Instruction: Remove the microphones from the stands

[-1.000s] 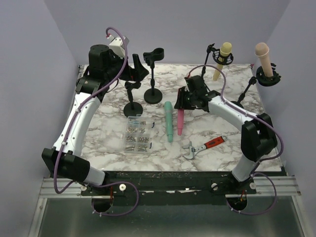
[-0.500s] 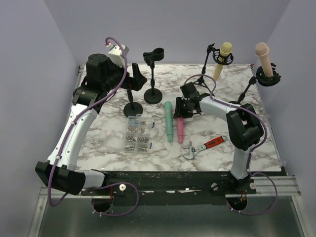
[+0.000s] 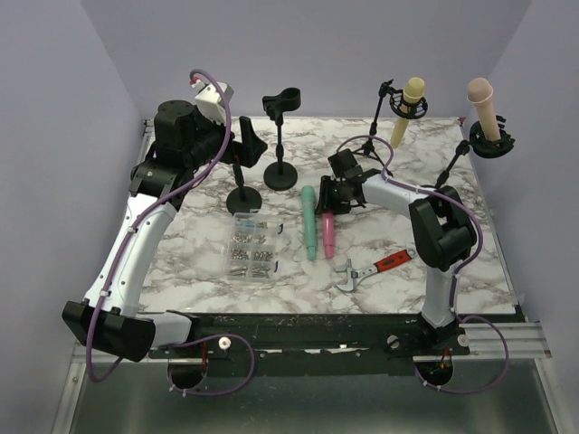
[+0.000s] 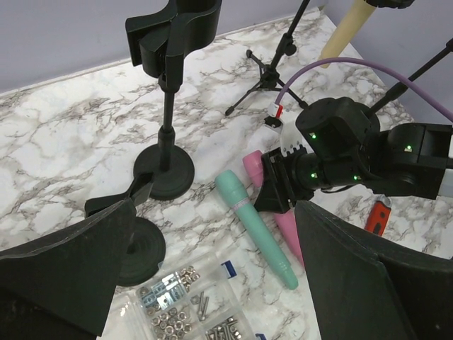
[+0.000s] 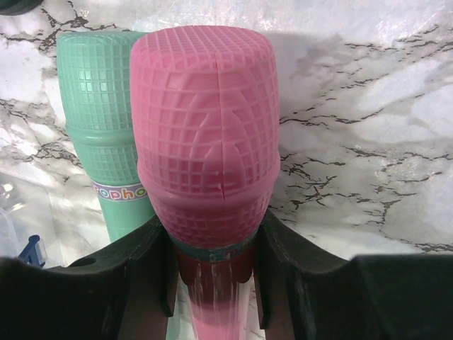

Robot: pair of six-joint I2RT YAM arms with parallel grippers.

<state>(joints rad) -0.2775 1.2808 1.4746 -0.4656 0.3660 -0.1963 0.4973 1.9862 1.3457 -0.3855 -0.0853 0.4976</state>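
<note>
Right fingers (image 5: 134,276) clamped on pink microphone (image 5: 205,127), its head raised off table (image 3: 398,294); left fingers (image 4: 64,276) spread wide, holding nothing
Pink microphone is tilted, head raised above the marble and toward the back, gripped just below the head, side by side with teal microphone (image 3: 310,226) on its left and about touching it. Left fingers hang above the table near two black round-base stands (image 3: 281,136). Clear compartment box (image 3: 253,216) sits left of the teal microphone, holding small metal hardware: nuts in one compartment, screws in others, the rest too small to tell. Yellow microphone (image 3: 409,104) sits tilted in a ring mount on a tripod at the back, peach microphone (image 3: 483,107) in a ring mount at the back right. Red-handled wrench (image 3: 375,267) lies near the front right
</note>
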